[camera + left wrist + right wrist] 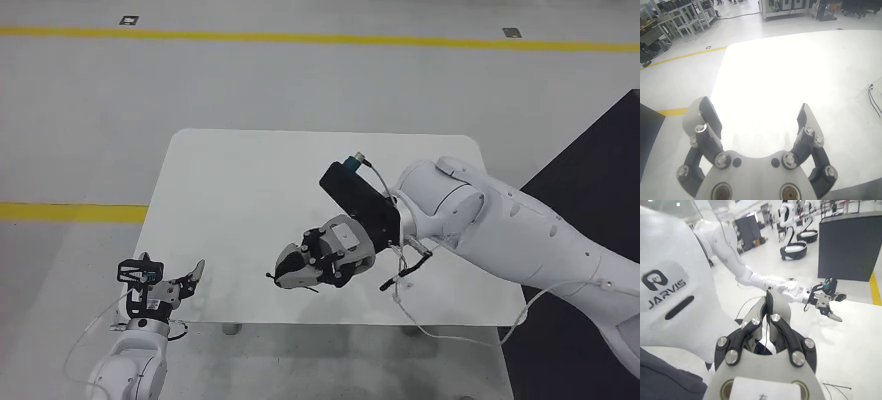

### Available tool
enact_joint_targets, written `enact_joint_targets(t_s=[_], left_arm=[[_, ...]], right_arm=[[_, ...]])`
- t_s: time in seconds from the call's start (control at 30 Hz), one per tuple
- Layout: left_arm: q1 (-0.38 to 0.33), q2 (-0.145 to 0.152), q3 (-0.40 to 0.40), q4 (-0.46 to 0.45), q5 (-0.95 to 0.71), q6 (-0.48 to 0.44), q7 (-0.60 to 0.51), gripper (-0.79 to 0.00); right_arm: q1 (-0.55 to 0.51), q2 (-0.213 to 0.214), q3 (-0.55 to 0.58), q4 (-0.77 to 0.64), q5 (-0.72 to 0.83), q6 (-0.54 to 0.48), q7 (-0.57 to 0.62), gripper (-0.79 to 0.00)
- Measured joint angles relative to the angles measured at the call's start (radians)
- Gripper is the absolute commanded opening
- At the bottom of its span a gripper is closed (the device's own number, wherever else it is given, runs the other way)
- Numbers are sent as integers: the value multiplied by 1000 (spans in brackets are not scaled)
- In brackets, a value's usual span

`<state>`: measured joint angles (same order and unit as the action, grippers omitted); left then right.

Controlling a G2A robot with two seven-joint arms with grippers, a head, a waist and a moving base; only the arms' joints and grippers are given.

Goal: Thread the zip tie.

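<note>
The right gripper (767,294) pinches a black zip tie (765,332); the left gripper (761,121) is spread (near the table (250,180) corner); the right wrist view adds a spare tie (836,386).

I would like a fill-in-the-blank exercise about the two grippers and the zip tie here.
1. The right gripper is ____ on the thin black zip tie.
2. The left gripper is ____ and holds nothing.
3. The table is ____ in colour.
Missing words: shut; open; white.
</note>
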<state>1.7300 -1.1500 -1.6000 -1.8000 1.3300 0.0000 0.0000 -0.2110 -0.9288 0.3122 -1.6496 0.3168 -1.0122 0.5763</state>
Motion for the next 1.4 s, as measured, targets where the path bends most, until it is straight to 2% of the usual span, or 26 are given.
enact_joint_targets(t_s=[0.1, 0.4, 0.53, 0.7, 0.83, 1.07, 1.4], left_arm=[[0, 0, 0, 0, 0, 0, 0, 0], [0, 0, 0, 0, 0, 0, 0, 0], [0, 0, 0, 0, 0, 0, 0, 0], [0, 0, 0, 0, 0, 0, 0, 0], [0, 0, 0, 0, 0, 0, 0, 0], [0, 0, 0, 0, 0, 0, 0, 0], [0, 0, 0, 0, 0, 0, 0, 0]], right_arm=[[1, -1, -1, -2, -72, 0, 2, -785], [1, -1, -2, -2, -75, 0, 1, -785], [-53, 7, 2, 71, -2, 0, -50, -785], [-56, 6, 3, 74, 3, 4, -53, -785], [-119, 9, 20, 102, 88, 24, -91, -785], [-171, 17, 24, 91, 282, 25, 53, -785], [-180, -17, 27, 57, 482, 71, 273, -785]])
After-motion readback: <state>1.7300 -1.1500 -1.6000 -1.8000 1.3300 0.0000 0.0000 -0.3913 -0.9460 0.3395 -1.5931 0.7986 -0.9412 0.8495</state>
